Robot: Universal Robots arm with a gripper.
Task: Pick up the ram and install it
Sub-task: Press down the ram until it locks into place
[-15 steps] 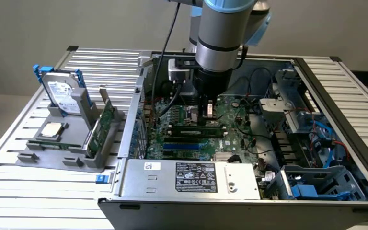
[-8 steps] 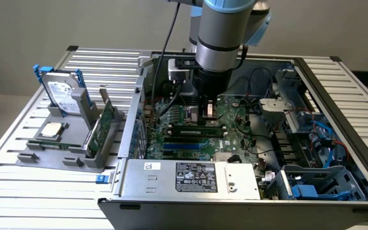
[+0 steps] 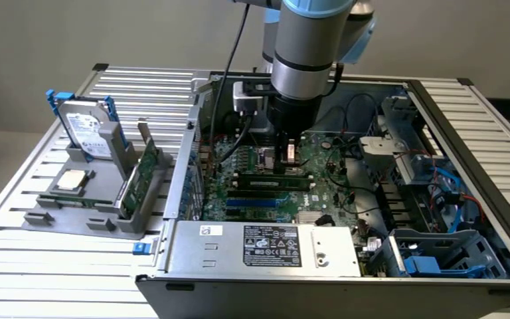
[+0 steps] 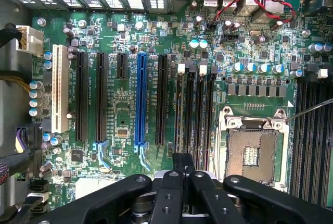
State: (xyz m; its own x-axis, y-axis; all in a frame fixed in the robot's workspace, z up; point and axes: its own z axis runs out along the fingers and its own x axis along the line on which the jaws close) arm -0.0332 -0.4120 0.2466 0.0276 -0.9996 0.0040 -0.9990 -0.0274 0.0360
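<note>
The ram, a long thin green stick with dark chips, stands on edge in one of the black memory slots of the motherboard inside the open computer case. My gripper hangs straight down over it, near the stick's middle. Its black fingers are shut, with no gap and nothing between them. In the wrist view the memory slots run out from under the fingertips, beside the empty processor socket. Whether the fingertips touch the ram, I cannot tell.
A grey tray on the exterior view's left holds a silver hard drive with blue rails, an upright green expansion card and a processor chip. The power supply, drive cages and loose cables crowd the case.
</note>
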